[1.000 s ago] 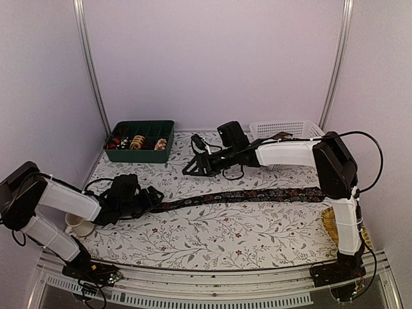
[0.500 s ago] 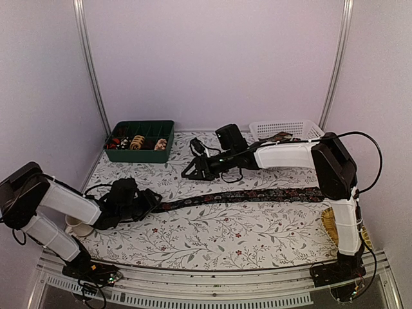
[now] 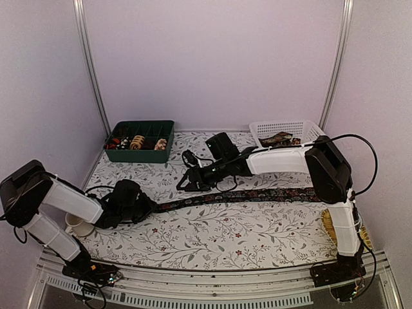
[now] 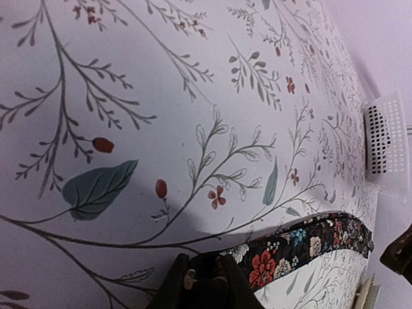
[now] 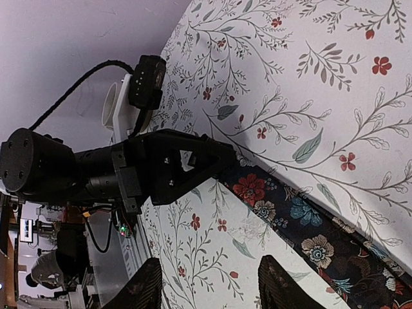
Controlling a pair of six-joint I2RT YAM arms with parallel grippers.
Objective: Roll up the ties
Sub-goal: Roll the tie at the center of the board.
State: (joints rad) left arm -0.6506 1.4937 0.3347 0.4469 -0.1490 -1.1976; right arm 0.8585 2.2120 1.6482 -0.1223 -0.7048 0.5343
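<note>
The tie (image 3: 257, 194) lies stretched flat across the surface (image 3: 212, 238), prob. so it can be rolled from one end. At its left end the left hand (image 3: 143, 207) has its fingers (image 4: 193, 283) pressed together on the tip, I think to start the coil. The right hand (image 3: 187, 183) hovers near that end, on the tie's far side, fingers (image 5: 145, 286) spread & holding nothing. The top view shows most of the tie; the wrist views show the pinch closer

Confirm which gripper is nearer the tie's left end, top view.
Left. The left gripper is pinched on that end of the floral tie; the right gripper hangs open farther along it, toward the middle.
</note>
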